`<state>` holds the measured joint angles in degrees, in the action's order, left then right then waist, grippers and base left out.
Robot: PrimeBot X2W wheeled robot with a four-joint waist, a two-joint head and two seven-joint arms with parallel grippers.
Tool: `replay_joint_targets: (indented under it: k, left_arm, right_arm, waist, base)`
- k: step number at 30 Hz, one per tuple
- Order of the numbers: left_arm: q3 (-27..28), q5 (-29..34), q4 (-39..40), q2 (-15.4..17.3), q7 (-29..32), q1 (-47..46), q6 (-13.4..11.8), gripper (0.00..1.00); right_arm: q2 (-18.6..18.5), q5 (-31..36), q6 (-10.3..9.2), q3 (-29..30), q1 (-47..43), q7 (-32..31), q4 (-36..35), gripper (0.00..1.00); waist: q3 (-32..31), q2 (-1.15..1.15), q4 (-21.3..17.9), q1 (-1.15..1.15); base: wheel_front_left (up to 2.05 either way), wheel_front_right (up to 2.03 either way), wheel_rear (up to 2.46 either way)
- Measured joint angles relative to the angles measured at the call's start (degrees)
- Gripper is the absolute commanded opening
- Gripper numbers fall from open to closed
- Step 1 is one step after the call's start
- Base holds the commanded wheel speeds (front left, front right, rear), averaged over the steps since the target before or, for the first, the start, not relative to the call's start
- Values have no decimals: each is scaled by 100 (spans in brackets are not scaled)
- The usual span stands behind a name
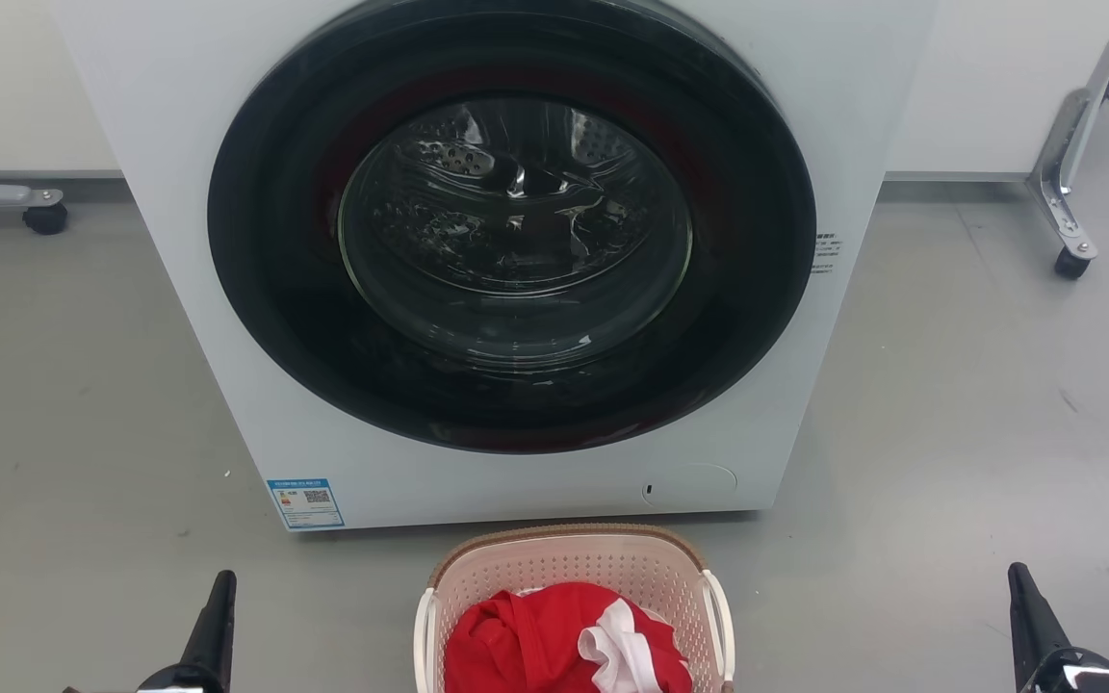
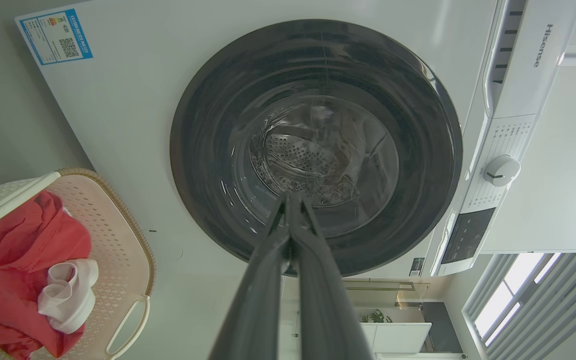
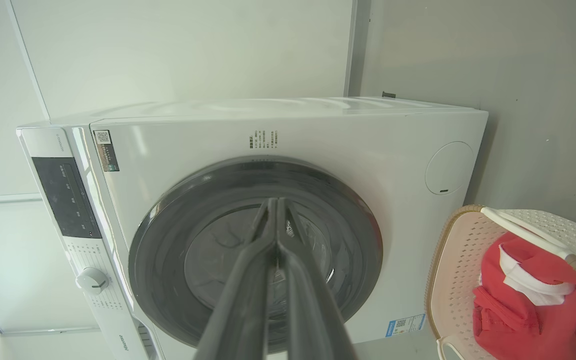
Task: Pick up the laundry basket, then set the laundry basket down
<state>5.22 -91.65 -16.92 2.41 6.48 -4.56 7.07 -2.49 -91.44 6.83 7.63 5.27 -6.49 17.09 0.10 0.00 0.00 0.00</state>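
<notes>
**Basket on the floor, both pincers shut and empty**

The basket (image 1: 569,568) stands upright on the floor (image 1: 54,385), just in front of the washer (image 1: 179,144) and midway between the two arms. It holds a red cloth (image 1: 516,645) with a white cloth (image 1: 617,645) on top.

The left pincer (image 1: 223,583) sits low at the basket's left and the right pincer (image 1: 1020,581) low at its right, both well apart from it. In each wrist view the two fingers meet at the tips with nothing between them.

This scene fits two stages alike: the basket waiting to be lifted, or the basket already put back down and released. The pictures do not settle which, so no move can be named with confidence. Any grasp would call for opened fingers brought in to the white handles, with the load kept level.

The basket's mouth faces up, and one long side faces the washer door. The left handle (image 1: 423,635) and right handle (image 1: 720,616) lie at the robot's left and right. The long axis runs from left to right.
</notes>
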Motion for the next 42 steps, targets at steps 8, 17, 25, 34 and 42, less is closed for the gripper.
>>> replay_joint_targets:
  k: [8,17,25,34,42]
  left_arm:
    - [0,0,0,0,0,0,0,0]
    - [0,0,1,-1,0,0,0,0]
    - [0,0,1,-1,0,0,0,0]
    - [0,0,1,-1,0,0,0,0]
    - [0,0,2,-1,0,0,0,0]
  right_arm:
    - [0,0,0,0,0,0,0,0]
    - [0,0,0,0,0,0,-1,0]
    - [0,0,0,0,0,0,-1,0]
    - [0,0,0,0,0,0,-2,0]
    - [0,0,0,0,0,0,-2,0]
  waist:
    - [0,0,0,0]
    - [0,0,0,0]
    - [0,0,0,0]
    - [1,0,0,0]
    - [1,0,0,0]
  base:
    - [0,0,0]
    - [0,0,0]
    - [0,0,0]
    - [0,0,0]
    - [0,0,0]
